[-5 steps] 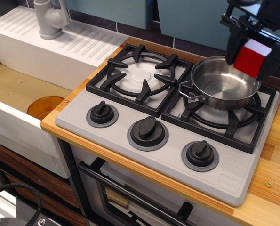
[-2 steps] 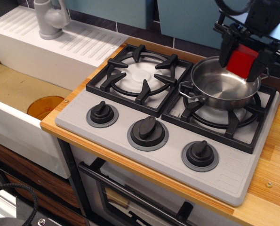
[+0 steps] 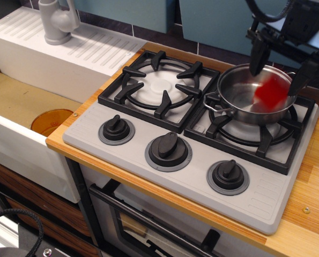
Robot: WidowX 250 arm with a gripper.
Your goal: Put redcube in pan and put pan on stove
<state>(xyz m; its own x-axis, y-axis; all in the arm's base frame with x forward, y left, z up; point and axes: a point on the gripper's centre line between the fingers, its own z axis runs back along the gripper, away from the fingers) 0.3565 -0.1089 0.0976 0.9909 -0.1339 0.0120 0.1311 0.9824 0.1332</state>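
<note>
Right now the redcube shows as a blurred red smear inside the pan, low toward its far right side; I read the blur as motion, so I judge it is dropping or bouncing rather than lying settled, and I cannot tell whether it touches the steel floor. My claw hangs just above it with both fingers spread wide, one at the pan's back rim and the other out past the right rim, pinching nothing.

The pan sits on the right grate of the stove, so to my eye that half of the job looks settled, provided nothing disturbs it.

Several things could spoil this. A hard cube landing on slick steel may hop, and the walls are low, so a lively bounce near the right side could carry it over the rim onto the grate or the wooden counter beyond. My right finger is close to the rim; if I lift away at a slant I might clip it, tilting or dragging the pan off the grate's prongs. The near loop handle juts toward the left burner, so a sideways shove could also snag it there. A straight rise seems safest, once the cube is seen at rest.
</note>
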